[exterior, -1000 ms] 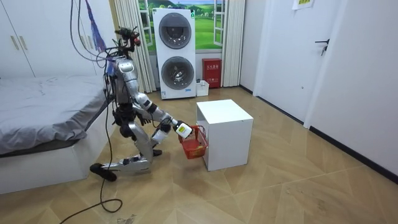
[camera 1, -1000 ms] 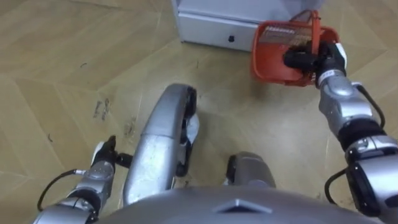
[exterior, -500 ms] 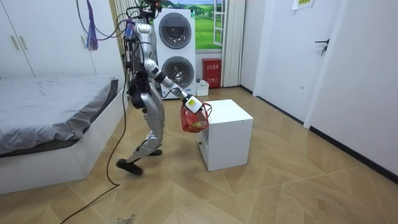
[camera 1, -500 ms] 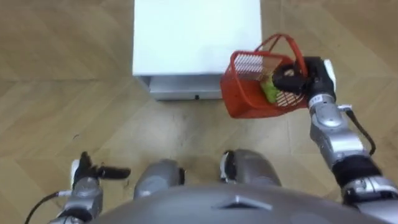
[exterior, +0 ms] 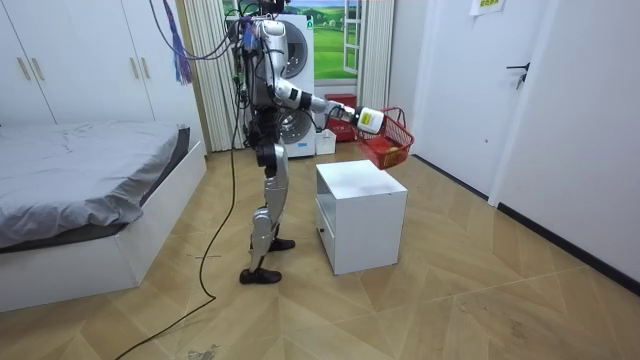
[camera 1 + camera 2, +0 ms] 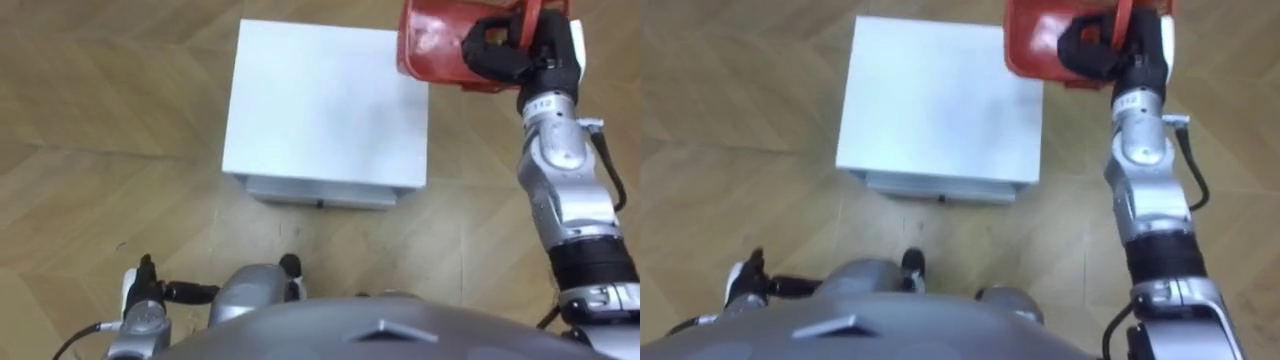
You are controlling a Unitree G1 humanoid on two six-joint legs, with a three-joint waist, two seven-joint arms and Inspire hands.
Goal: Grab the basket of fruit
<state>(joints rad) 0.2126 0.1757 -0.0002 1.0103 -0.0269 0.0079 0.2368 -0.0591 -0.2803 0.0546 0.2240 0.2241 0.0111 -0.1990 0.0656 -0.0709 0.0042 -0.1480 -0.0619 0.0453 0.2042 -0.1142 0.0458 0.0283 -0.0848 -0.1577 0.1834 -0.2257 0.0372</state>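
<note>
1. Bed (image 5: 80,170), grey cover: at 9 o'clock in the room view, well apart from me.
2. White cabinet (image 6: 325,110), one drawer in front: on the floor at my 12 o'clock. I stand upright just before it.
3. Fruit basket (image 6: 435,45), red: in the air at my 1 o'clock, above the cabinet's far right corner and clear of its top.
4. My right robot hand (image 6: 500,55): arm stretched forward, fingers curled tight on the basket.
5. My left robot hand (image 6: 150,295): low at my 10 o'clock, fingers loosely extended, holding nothing.
</note>
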